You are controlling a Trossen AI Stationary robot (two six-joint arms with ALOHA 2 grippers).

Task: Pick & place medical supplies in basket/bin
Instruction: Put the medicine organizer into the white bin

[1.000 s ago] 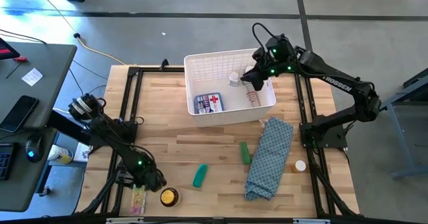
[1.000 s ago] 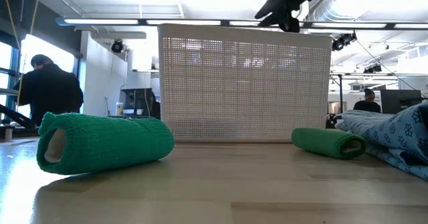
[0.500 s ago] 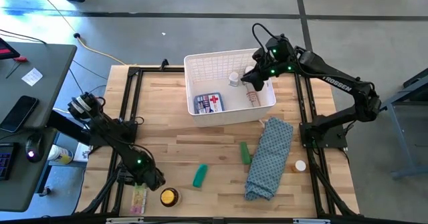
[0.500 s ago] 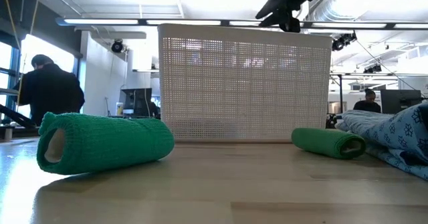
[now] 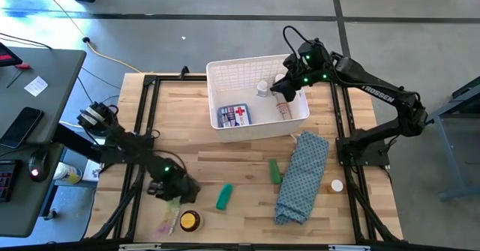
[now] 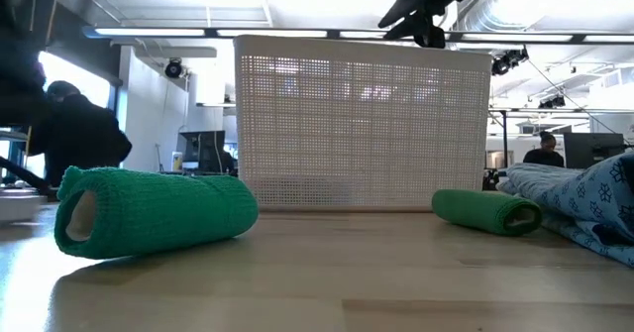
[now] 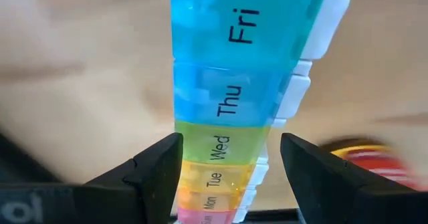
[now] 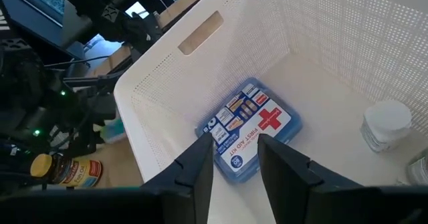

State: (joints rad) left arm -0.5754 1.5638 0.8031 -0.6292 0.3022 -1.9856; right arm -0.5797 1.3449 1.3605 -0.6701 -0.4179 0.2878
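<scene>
the left gripper (image 5: pixel 174 198) is working at the near left of the table, its fingers standing well apart on either side of the pill strip (image 7: pixel 227 110). whether the pads are actually pressing on the strip, the wrist view is not showing, so it is not certain the strip is held. the yellow tin (image 5: pixel 189 220) is lying just beside it, and a green roll (image 5: pixel 224 196) is sitting nearby.

to do this step well, the fingers should be closing squarely across the strip's narrow width, near its middle so it is not tipping when raised, and keeping clear of the tin. then it needs lifting high enough to be passing over the basket (image 5: pixel 220 134) wall.

the right gripper (image 8: pixel 234 160) is hanging over the basket's far right side, its fingers a little apart and gripping nothing visible. inside, the red-cross pack (image 8: pixel 249 129) and a white-capped bottle (image 8: pixel 386 124) are lying on the floor. a second green roll (image 5: pixel 274 170) and the cloth (image 5: pixel 302 177) are waiting outside.
</scene>
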